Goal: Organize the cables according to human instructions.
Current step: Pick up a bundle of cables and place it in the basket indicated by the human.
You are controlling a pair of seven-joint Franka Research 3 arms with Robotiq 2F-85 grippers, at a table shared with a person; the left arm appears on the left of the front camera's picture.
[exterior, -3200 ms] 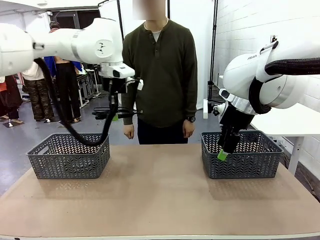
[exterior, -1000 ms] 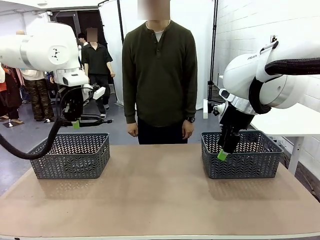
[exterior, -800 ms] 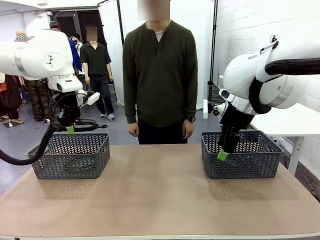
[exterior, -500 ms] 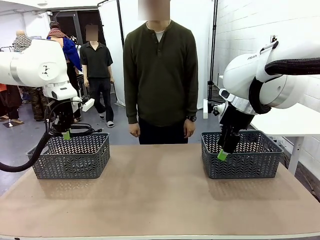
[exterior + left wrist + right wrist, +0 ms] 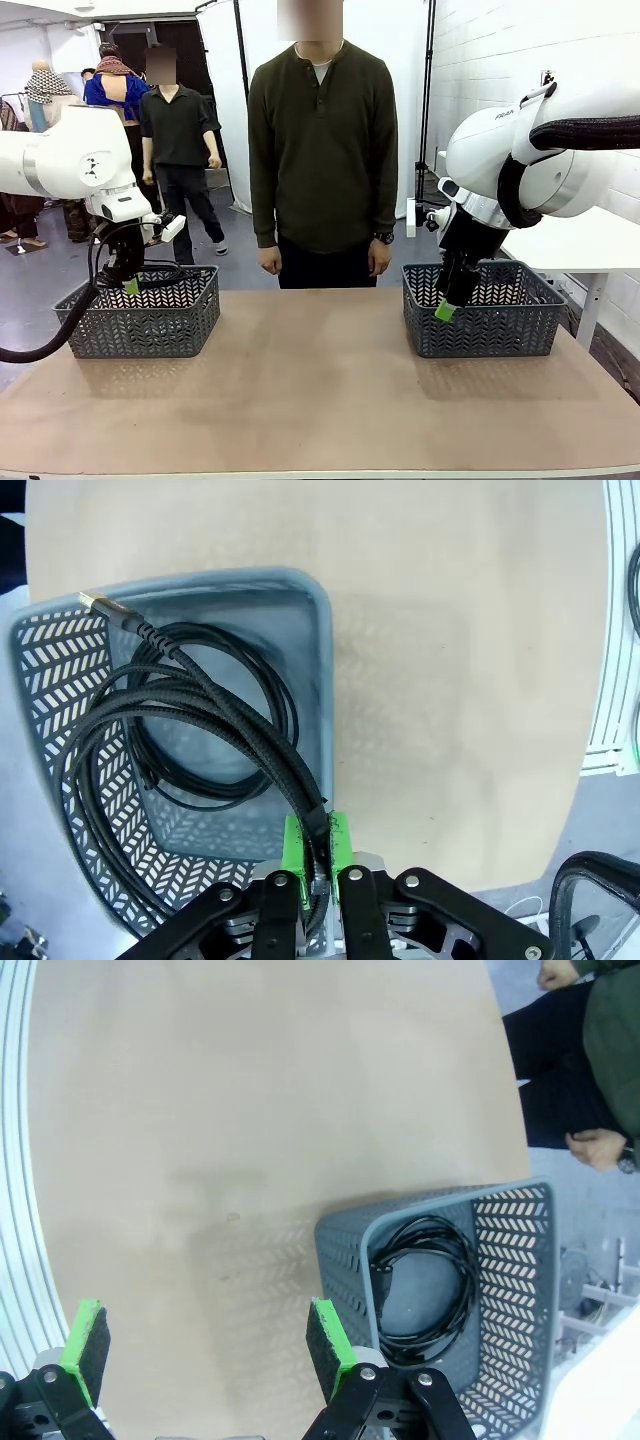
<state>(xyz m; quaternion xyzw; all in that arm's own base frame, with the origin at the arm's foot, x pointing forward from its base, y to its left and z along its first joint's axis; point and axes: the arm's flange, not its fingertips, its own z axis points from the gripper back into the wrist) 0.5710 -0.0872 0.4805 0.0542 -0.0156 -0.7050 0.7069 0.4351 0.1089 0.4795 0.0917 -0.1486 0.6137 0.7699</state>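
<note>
Left gripper (image 5: 320, 875) pinches braided black cable (image 5: 215, 705), looped over the left basket (image 5: 140, 320), perforated grey plastic; right gripper (image 5: 205, 1345) spread above bare tabletop (image 5: 250, 1110), beside right basket (image 5: 500, 1260) rim

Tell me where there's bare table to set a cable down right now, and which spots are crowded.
The tabletop is bare between the left basket and the right basket, and along the whole near edge. Crowded: the left basket, where the left gripper holds a braided cable over it; the right basket has a coiled cable.
</note>
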